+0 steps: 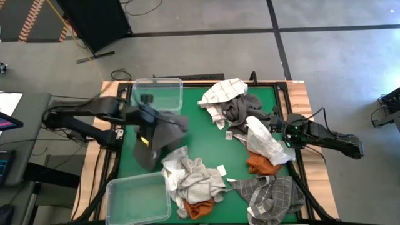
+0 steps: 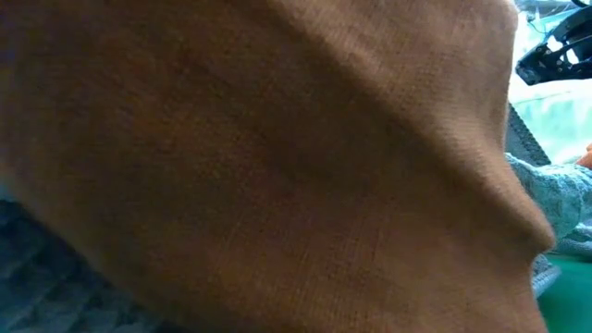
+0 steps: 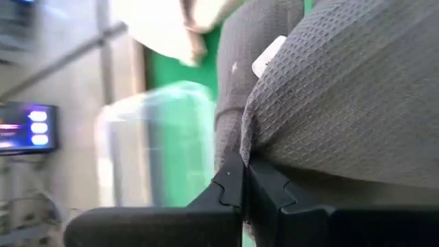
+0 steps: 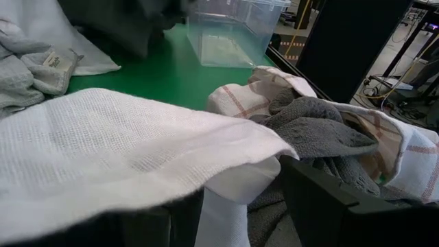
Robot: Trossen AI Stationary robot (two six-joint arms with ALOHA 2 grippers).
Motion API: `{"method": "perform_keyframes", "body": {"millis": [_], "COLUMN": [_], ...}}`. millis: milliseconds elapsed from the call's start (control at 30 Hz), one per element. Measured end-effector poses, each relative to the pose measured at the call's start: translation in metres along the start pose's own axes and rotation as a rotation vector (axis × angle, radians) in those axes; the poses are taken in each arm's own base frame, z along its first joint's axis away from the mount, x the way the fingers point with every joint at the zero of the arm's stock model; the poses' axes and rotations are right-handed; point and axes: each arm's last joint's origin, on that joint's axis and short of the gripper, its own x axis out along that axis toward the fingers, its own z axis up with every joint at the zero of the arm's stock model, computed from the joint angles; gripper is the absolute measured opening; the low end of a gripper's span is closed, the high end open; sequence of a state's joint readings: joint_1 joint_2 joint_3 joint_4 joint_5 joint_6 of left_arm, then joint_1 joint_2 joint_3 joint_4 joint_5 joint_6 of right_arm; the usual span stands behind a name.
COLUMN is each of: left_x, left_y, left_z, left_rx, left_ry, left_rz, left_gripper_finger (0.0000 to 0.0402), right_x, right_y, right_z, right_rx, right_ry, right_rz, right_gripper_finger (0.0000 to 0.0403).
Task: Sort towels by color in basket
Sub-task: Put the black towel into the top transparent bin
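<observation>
My left gripper (image 1: 147,122) is shut on a dark grey towel (image 1: 157,140) over the table's left half, between two clear bins. My right gripper (image 1: 286,134) sits low at the right edge, part open at a white towel (image 1: 265,144) that lies over a rust orange towel (image 1: 262,164). A cream checked towel (image 1: 225,90) and a dark grey towel (image 1: 240,110) are heaped at the far side. A grey checked towel (image 1: 275,195) and a white-and-grey heap (image 1: 190,178) with an orange towel (image 1: 200,209) lie near. A rust cloth (image 2: 259,166) blocks the low view. My left gripper pinches a bunched part of the dark grey waffle towel (image 3: 257,147) between its two fingers (image 3: 230,189). The towel hangs below the gripper; I cannot tell whether its lower end touches the table. My right gripper has a thick fold of the white towel (image 4: 236,182) between its fingers, coming in level from the table's right side. The rest of the towel (image 4: 116,144) flops back over one finger and hides it. The other finger (image 4: 329,206) shows beside the fold.
One clear bin (image 1: 159,94) stands at the far left of the green mat, another (image 1: 139,200) at the near left corner. Bare green mat (image 1: 206,134) lies in the middle. The wooden table rim (image 1: 312,106) runs along the right side.
</observation>
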State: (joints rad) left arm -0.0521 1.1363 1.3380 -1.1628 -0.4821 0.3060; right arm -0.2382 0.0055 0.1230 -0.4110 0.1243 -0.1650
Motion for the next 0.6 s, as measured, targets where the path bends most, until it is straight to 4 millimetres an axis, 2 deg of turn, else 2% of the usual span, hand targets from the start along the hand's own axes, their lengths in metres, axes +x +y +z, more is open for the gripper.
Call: {"method": "perform_keyframes", "body": {"millis": [100,267,600], "left_x": [-0.021,-0.044,-0.065], "left_y": [0.013,0.03,0.055], "left_z": [-0.003,-0.001,0.018], "left_rx": [-0.037,-0.082,-0.075], "left_ry": [-0.053,-0.129,-0.231], "left_rz": [0.12,0.299,0.614], "left_gripper_finger": [0.0001,0.0001,0.0], "right_x": [0.0,0.0,0.0], "right_y": [0.0,0.0,0.0], "right_z": [0.0,0.0,0.0], "right_rx": [0.0,0.0,0.0], "right_ry": [0.0,0.0,0.0], "right_rz": [0.0,0.0,0.0], "right_gripper_finger": [0.0217,0.0217,0.0217]}}
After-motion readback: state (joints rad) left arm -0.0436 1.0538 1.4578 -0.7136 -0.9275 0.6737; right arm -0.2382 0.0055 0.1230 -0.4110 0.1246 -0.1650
